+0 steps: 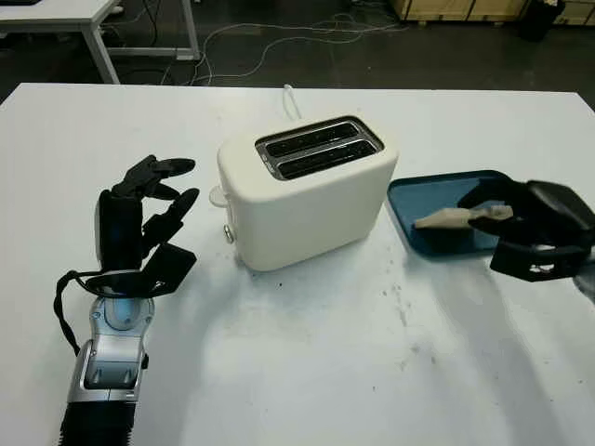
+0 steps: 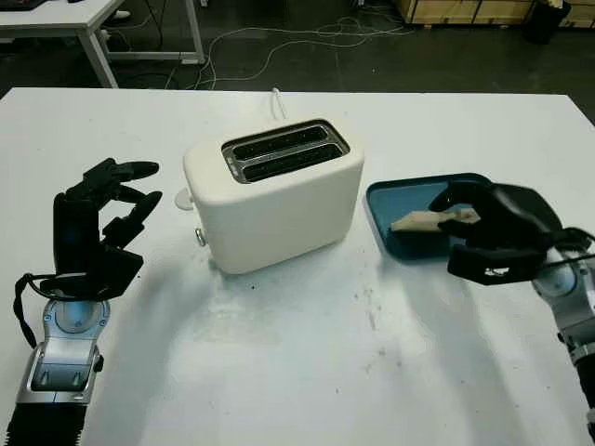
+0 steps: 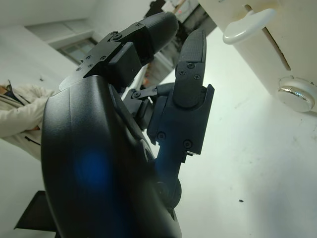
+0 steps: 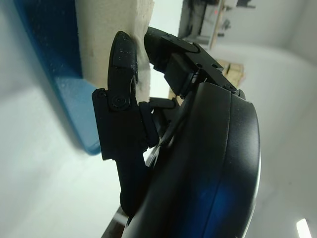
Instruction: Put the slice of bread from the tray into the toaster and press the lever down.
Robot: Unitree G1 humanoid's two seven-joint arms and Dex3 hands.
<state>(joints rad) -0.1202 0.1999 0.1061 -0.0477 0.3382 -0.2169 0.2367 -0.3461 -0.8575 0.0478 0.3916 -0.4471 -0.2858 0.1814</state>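
Note:
A cream two-slot toaster (image 1: 307, 190) stands mid-table, both slots (image 1: 319, 147) empty. Its lever (image 1: 217, 196) is up on the left end, above a metal knob (image 1: 229, 234). To the right lies a blue tray (image 1: 418, 200) holding a pale slice of bread (image 1: 444, 219). My right hand (image 1: 483, 209) reaches over the tray with its fingers still partly open around the slice; in the right wrist view the bread (image 4: 114, 25) is between thumb and fingers against the tray (image 4: 54, 59). My left hand (image 1: 158, 200) is open, held upright left of the toaster, a short way from the lever (image 3: 247, 27).
The toaster's white cable (image 1: 291, 100) runs off the table's far edge. Bare white table spreads in front of the toaster. A person's light sleeve (image 3: 15, 106) shows in the left wrist view. A desk leg (image 1: 100, 42) and floor cables lie beyond.

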